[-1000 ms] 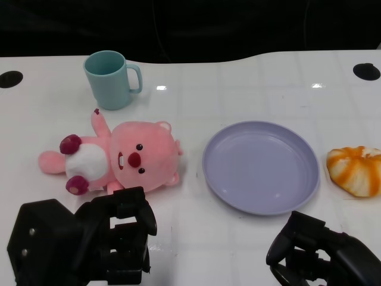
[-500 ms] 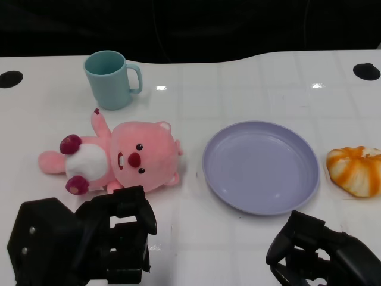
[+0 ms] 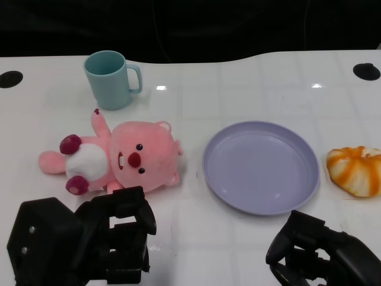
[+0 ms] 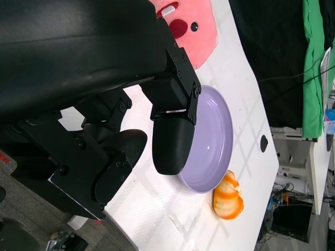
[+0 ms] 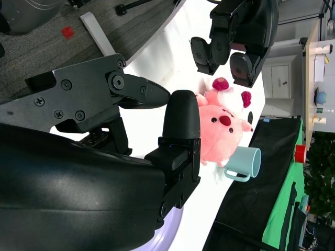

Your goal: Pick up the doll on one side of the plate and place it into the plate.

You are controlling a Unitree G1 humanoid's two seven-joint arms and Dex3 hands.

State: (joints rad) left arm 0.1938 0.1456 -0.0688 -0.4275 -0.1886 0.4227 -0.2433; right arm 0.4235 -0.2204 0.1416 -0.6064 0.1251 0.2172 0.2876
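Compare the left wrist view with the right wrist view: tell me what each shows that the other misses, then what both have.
Only the left wrist view shows the orange bun lying beyond the plate, and most of the plate's purple surface, with nothing on it. Only the right wrist view shows the teal mug standing next to the doll, plus the left hand seen from across the table, holding nothing. Both show the pink doll lying on the white table, untouched. The right hand appears only in its own view, empty.

Left black many-fingered hand (image 3: 89, 241): low and near, fingers apart, holding nothing.
Right black many-fingered hand (image 3: 321, 253): low and near, fingers apart, holding nothing.
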